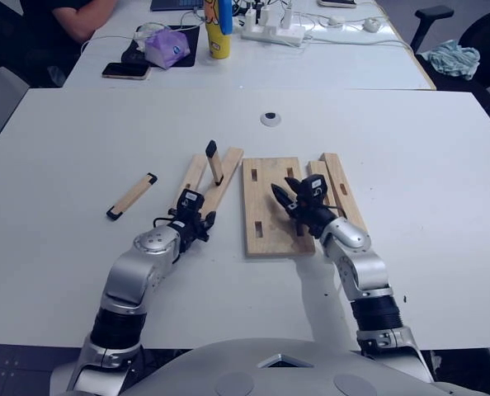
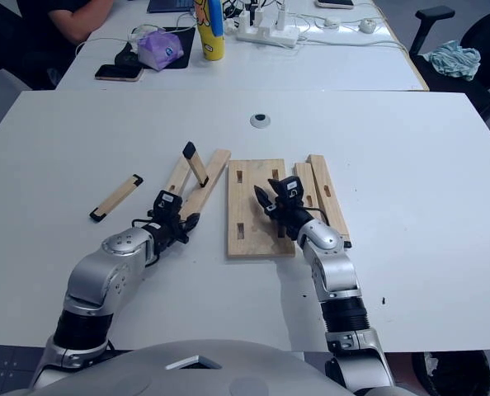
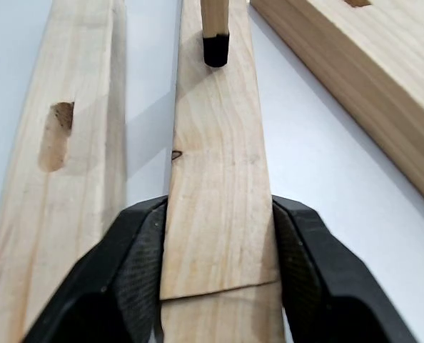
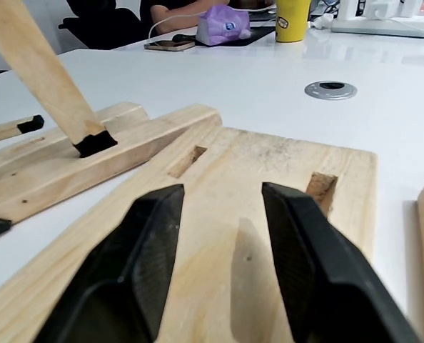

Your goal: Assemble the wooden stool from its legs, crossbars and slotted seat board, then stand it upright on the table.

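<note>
The slotted seat board (image 1: 274, 206) lies flat at the table's middle. My right gripper (image 1: 288, 196) hovers open just over the board (image 4: 269, 171), its fingers (image 4: 151, 250) spread above the slots. Two long bars (image 1: 336, 188) lie to the board's right. To its left lie two more bars side by side, and my left gripper (image 1: 194, 216) is shut on the near end of the inner bar (image 3: 219, 157), one pad on each side. The slotted bar (image 3: 62, 164) lies beside it. A short black-tipped leg (image 1: 215, 162) stands up from the inner bar. Another short leg (image 1: 132, 196) lies apart, farther left.
A round cable grommet (image 1: 270, 119) sits in the table behind the board. The table behind holds a phone (image 1: 126, 71), a purple pouch (image 1: 166, 48), a yellow bottle (image 1: 219, 29) and a power strip (image 1: 272, 33). Bare tabletop stretches to both sides.
</note>
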{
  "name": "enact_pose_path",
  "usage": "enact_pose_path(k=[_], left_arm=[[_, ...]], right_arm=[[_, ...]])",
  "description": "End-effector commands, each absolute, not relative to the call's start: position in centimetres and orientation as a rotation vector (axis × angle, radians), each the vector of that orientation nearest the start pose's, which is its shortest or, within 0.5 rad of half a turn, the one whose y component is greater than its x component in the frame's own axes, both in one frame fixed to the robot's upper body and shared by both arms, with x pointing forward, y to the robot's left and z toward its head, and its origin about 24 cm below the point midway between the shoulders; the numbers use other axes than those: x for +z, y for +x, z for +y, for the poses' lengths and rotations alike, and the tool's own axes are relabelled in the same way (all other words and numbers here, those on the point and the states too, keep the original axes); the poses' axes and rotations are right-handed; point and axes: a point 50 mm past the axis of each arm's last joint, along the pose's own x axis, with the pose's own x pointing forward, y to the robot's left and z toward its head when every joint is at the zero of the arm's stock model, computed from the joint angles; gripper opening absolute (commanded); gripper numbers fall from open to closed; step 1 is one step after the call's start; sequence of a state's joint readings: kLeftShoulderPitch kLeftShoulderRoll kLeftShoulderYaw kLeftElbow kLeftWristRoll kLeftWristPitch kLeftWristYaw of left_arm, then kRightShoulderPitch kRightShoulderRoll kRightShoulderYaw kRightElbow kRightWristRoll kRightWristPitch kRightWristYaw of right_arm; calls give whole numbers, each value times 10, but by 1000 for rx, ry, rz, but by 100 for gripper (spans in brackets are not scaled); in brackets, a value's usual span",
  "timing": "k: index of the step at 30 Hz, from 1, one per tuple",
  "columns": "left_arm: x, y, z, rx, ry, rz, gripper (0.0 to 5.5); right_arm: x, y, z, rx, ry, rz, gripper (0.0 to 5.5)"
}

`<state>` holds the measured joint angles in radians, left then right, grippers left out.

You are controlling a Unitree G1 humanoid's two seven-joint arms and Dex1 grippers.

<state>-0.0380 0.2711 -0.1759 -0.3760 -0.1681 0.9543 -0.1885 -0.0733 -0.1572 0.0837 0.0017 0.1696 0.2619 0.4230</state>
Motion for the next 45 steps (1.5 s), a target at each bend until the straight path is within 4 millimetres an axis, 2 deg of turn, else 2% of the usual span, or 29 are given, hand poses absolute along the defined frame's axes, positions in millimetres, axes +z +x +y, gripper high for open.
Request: enact_pose_path(k=[1, 7, 9, 10, 14, 18, 22, 29, 32, 33, 40, 45], left_arm=[[58, 241, 142, -368, 124, 467, 205], [100, 254, 139, -421, 111, 129, 205], [115, 258, 139, -464, 122, 20, 205], [115, 259, 141, -481, 140, 4, 205], [85, 256, 153, -499, 224, 151, 205], [47, 240, 157, -518, 243, 373, 205], [29, 226, 159, -477, 229, 497, 205], [28, 228, 143, -508, 226, 504, 205], [29, 231, 141, -492, 203, 496, 205], [29, 232, 141, -489, 193, 495, 241], [43, 242, 146, -438, 152, 437, 333], [41, 255, 142, -435, 132, 447, 333]], right_arm=[[48, 269, -135, 489, 86, 184, 203], [65, 284, -145, 438, 267, 175, 203], [77, 288, -148, 466, 441, 156, 235], [82, 290, -148, 492, 541, 156, 252], [91, 295, -149, 537, 666, 184, 308], [85, 291, -147, 549, 629, 233, 363], [78, 286, -146, 543, 607, 262, 427], [70, 282, -142, 548, 563, 295, 530], [68, 283, -140, 553, 543, 300, 534], [68, 283, -140, 556, 534, 303, 534], [64, 283, -138, 562, 517, 309, 534], [65, 285, -136, 571, 515, 307, 534]])
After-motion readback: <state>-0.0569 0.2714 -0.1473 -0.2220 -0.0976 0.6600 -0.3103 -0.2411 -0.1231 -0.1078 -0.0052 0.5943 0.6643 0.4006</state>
